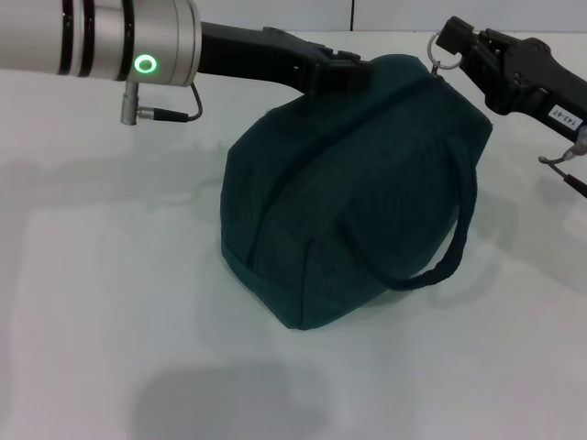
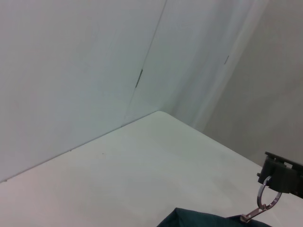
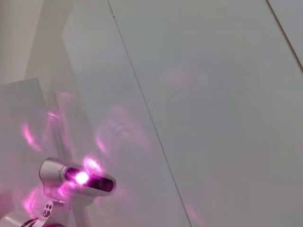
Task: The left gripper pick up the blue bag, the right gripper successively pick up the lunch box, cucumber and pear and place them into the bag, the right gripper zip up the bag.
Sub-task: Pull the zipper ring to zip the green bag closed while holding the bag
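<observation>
right gripper [image 1: 447, 48] pinching ring pull [image 1: 438, 57] atop blue bag [image 1: 353, 192].

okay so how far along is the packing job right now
Near the end. The blue bag stands on the table, and its top looks zipped shut. No lunch box, cucumber or pear shows outside it, so they are presumably inside. The right gripper holds the ring zipper pull at the bag's far end, while the left gripper grips the bag's top. What's left is letting go.

The blue bag [image 1: 353, 192] fills mid-desk, both arms reaching its top from opposite sides; bare desk [image 1: 101, 302] lies open left and front.
</observation>
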{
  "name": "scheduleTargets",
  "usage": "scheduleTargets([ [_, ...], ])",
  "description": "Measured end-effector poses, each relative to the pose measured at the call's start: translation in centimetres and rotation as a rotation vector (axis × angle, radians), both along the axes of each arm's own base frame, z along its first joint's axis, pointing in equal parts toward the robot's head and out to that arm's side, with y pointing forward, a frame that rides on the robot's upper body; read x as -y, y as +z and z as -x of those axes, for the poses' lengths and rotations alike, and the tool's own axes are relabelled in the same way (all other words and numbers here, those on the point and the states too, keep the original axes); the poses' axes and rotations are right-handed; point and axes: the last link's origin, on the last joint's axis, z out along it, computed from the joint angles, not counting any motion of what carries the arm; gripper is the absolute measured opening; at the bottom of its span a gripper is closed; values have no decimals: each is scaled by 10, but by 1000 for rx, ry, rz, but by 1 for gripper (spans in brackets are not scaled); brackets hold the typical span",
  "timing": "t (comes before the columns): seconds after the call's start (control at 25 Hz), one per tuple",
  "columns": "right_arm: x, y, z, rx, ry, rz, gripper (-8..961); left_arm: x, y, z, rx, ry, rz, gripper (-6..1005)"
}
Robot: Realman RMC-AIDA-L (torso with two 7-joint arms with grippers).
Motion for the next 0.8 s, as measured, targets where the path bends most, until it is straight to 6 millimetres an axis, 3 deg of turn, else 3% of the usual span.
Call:
scheduleTargets([
  [0.16, 0, 0, 0, 0, 0, 0, 105, -1, -1, 1, -1, 2, -4, 180],
  [0.36, 0, 0, 0, 0, -3, 1, 106, -1, -3, 2, 0, 8, 6, 402],
  [0.56, 0, 0, -1, 0, -5, 1, 106, -1, -4, 2, -1, 9, 7, 427],
  [0.8, 0, 0, -1, -1, -4, 1, 107, -1, -8, 7, -18, -12, 5, 364],
])
